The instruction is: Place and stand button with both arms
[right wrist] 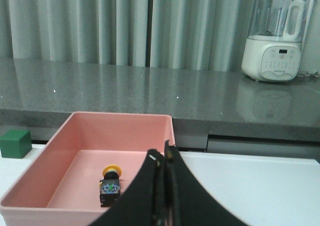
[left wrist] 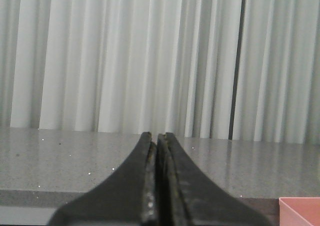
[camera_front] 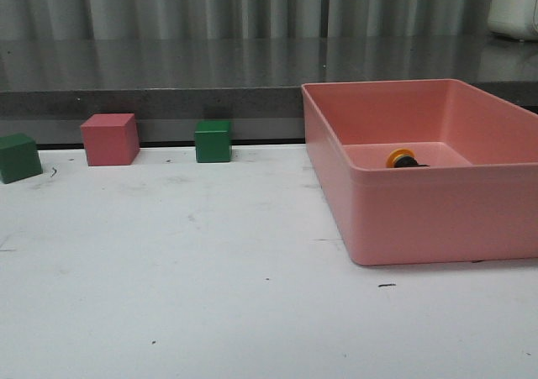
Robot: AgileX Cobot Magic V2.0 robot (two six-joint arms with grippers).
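Observation:
The button (camera_front: 403,158) lies on its side on the floor of the pink bin (camera_front: 420,215); only its yellow cap and a bit of black show over the bin's wall in the front view. From the right wrist the button (right wrist: 111,184) shows whole: yellow cap, black collar, dark base with blue bits. My right gripper (right wrist: 165,153) is shut and empty, held in front of the bin, apart from the button. My left gripper (left wrist: 155,136) is shut and empty, facing the grey counter and curtain. Neither arm appears in the front view.
A pink cube (camera_front: 109,139) and two green cubes (camera_front: 213,140) (camera_front: 18,157) stand along the table's back edge at the left. A grey counter (camera_front: 168,72) runs behind the table. A white appliance (right wrist: 275,35) stands on it at the right.

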